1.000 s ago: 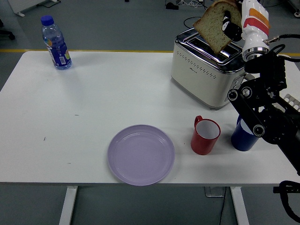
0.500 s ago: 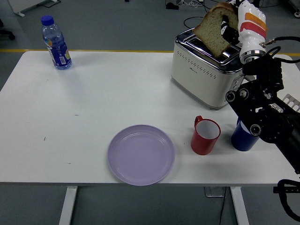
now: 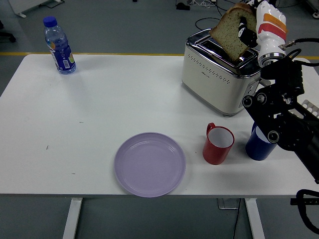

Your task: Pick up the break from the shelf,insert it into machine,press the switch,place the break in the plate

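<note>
Bread [image 3: 232, 31] gripped in our right hand [image 3: 249, 27], upper right: we should square it over the toaster [image 3: 219, 74] slot.

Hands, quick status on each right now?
Left hand: not in view.
Right hand: shut on the slice of brown bread, held tilted above the slots of the cream and chrome toaster.

The right arm [image 3: 279, 114] is black and jointed, with a white, orange-striped forearm [image 3: 269, 30] and black cables
</note>
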Robot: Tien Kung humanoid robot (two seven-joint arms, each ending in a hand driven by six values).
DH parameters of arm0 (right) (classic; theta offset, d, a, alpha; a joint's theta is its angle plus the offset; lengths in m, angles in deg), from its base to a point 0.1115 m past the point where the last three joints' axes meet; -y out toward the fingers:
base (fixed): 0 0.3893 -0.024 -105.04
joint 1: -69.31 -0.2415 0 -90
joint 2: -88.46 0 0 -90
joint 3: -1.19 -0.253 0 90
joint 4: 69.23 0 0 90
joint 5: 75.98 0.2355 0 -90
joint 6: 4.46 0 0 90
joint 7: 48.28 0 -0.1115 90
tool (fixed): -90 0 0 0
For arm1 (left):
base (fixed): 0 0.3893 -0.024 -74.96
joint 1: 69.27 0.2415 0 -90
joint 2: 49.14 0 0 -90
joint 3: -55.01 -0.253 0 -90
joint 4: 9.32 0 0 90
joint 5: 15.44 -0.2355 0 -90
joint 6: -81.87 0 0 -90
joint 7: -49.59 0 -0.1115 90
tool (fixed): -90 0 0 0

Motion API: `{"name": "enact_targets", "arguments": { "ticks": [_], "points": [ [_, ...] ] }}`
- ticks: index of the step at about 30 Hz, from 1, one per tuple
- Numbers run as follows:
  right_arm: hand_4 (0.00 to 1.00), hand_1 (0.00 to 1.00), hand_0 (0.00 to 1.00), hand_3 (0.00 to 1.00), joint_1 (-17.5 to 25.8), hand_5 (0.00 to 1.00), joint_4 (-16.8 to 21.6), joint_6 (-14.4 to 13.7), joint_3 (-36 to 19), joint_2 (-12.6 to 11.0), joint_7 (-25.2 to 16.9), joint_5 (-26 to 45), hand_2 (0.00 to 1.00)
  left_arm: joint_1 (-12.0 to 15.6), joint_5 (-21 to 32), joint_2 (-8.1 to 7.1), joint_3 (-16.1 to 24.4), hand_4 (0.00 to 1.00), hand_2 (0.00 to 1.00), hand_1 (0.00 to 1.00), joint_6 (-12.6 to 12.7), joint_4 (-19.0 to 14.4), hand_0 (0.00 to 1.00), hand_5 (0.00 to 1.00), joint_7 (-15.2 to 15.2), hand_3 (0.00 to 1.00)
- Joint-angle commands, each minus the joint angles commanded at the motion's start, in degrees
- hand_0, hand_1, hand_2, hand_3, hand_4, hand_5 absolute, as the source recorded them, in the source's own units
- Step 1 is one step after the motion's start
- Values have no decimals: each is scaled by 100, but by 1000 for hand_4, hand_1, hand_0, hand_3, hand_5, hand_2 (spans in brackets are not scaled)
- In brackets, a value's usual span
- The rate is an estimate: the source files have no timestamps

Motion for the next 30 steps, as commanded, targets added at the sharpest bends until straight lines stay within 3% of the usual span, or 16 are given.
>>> {"name": "enact_targets", "arguments": {
  "ticks": [2,3,8,9,14,15,26,30],
  "points": [
    [493,321,228,491,-3,2,-46,78,14,1,-23,13,385,-1,7,0,-4,593,629,511,0,0,422,998,3,765],
    [472,401,320,522,-5,2,-66,160,18,4,-37,19,456,-2,4,0,-2,592,629,510,1,0,423,998,2,764],
    [472,401,320,522,-15,2,-124,646,24,15,-116,58,456,-1,2,0,-2,592,629,510,3,0,423,998,3,764],
    [659,699,722,742,-14,5,-134,763,24,18,-142,61,782,0,0,0,-2,593,629,510,3,0,423,998,2,763],
    [659,699,722,742,-6,5,-149,895,32,20,-298,156,782,0,-14,0,8,593,629,510,3,0,423,998,2,763],
    [729,827,879,915,-6,51,-150,896,33,20,-310,164,969,0,-14,0,8,594,628,510,2,0,423,998,2,764],
    [752,843,897,961,5,65,-142,732,19,4,-421,277,989,-13,-8,0,-2,594,628,510,2,0,423,998,9,763],
    [751,829,882,948,166,70,-12,507,-59,-90,-436,347,979,-10,-7,0,2,594,628,510,4,0,422,998,10,764]
  ]
}}
